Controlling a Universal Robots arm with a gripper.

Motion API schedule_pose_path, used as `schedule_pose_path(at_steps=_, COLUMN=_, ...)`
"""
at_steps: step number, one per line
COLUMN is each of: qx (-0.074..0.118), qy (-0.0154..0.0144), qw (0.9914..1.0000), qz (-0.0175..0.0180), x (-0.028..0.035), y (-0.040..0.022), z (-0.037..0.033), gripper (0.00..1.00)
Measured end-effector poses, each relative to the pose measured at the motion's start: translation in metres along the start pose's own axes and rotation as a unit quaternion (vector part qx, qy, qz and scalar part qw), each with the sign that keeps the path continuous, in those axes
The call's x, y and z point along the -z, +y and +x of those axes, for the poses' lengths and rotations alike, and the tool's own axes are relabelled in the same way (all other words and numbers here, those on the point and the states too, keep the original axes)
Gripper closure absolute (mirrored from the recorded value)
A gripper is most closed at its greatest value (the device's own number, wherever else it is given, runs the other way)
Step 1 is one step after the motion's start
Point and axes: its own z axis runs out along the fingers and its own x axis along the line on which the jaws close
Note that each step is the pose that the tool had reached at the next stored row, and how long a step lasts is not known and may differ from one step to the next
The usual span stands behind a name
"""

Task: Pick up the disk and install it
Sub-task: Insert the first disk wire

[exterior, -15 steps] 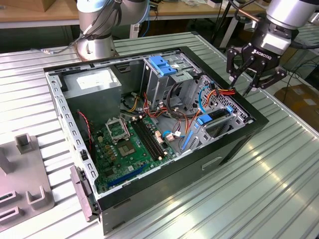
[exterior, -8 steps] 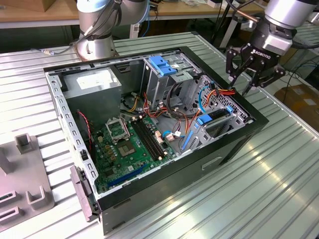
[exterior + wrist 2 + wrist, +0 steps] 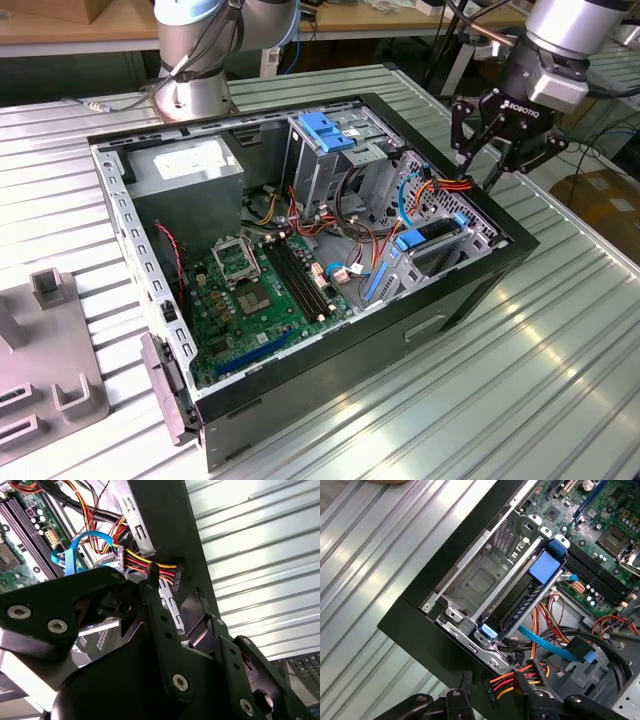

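The disk stands on edge in the drive bay at the corner of the open computer case on the exterior view's right. Blue carrier tabs mark both its ends. The first wrist view shows the disk as a dark slab between those tabs, seated in the metal bay. My gripper hangs open just above that corner of the case, off the disk. A black power connector with red, orange and yellow wires lies under the gap between the fingers. In the second wrist view the gripper straddles the same wire bundle.
Inside the case are a grey power-supply box, a green motherboard and a metal drive cage topped by a blue bracket. A grey fixture sits on the slatted table at the exterior view's left. The arm's base stands behind the case.
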Motion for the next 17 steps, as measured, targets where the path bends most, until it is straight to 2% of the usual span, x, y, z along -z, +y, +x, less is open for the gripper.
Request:
schedule_pose_path(at_steps=2, qx=0.02, qy=0.0006, qw=0.99979, qz=0.0003, x=-0.0012, y=-0.0006, z=-0.0006, gripper=0.55)
schedule_pose_path(at_steps=4, qx=0.043, qy=0.0015, qw=0.99909, qz=0.0004, x=-0.002, y=-0.0008, z=-0.0007, gripper=0.55)
schedule_pose_path(at_steps=6, qx=0.076, qy=0.0025, qw=0.99711, qz=0.0008, x=-0.0033, y=-0.0008, z=-0.0007, gripper=0.55)
schedule_pose_path(at_steps=8, qx=0.109, qy=0.0036, qw=0.99399, qz=0.0012, x=-0.0044, y=-0.0008, z=-0.0007, gripper=0.55)
schedule_pose_path(at_steps=10, qx=0.127, qy=0.0042, qw=0.99185, qz=0.0014, x=-0.0048, y=-0.0008, z=-0.0007, gripper=0.55)
schedule_pose_path(at_steps=11, qx=0.138, qy=0.0045, qw=0.99044, qz=0.0015, x=-0.0051, y=-0.0011, z=-0.0008, gripper=0.55)
schedule_pose_path(at_steps=12, qx=0.14, qy=0.0045, qw=0.99008, qz=0.0016, x=-0.0052, y=-0.0028, z=-0.0019, gripper=0.55)
schedule_pose_path(at_steps=14, qx=0.141, qy=0.0046, qw=0.99004, qz=0.0015, x=-0.005, y=-0.0052, z=-0.0033, gripper=0.55)
schedule_pose_path(at_steps=17, qx=0.137, qy=0.0045, qw=0.99055, qz=0.0015, x=-0.005, y=-0.0057, z=-0.0029, gripper=0.55)
